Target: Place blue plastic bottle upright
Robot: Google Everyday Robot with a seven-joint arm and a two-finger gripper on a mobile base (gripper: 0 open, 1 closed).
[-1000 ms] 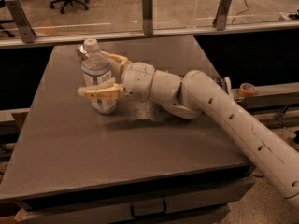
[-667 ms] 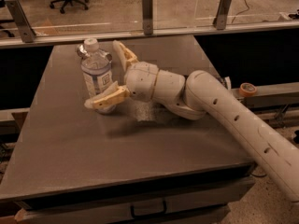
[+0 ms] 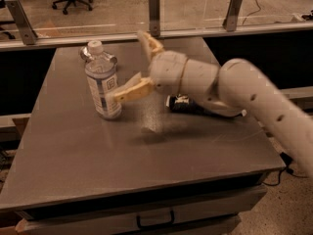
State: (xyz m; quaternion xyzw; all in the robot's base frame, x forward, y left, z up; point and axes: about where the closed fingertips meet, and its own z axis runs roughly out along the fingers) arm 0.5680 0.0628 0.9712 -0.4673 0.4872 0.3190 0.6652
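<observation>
One bottle (image 3: 101, 80), one can (image 3: 84, 53), one bag (image 3: 183, 104).

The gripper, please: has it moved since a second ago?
Yes. The gripper, open now, has drawn back to the right, away from the blue plastic bottle standing upright on the table.

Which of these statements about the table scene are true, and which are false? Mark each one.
1. The bottle stands upright on the table. True.
2. The gripper is shut around the bottle. False: it is open, with its fingers spread wide, beside the bottle.
3. The bottle has no cap. False: a white cap sits on top of it.
4. A dark bag lies on the table beneath the arm. True.
</observation>
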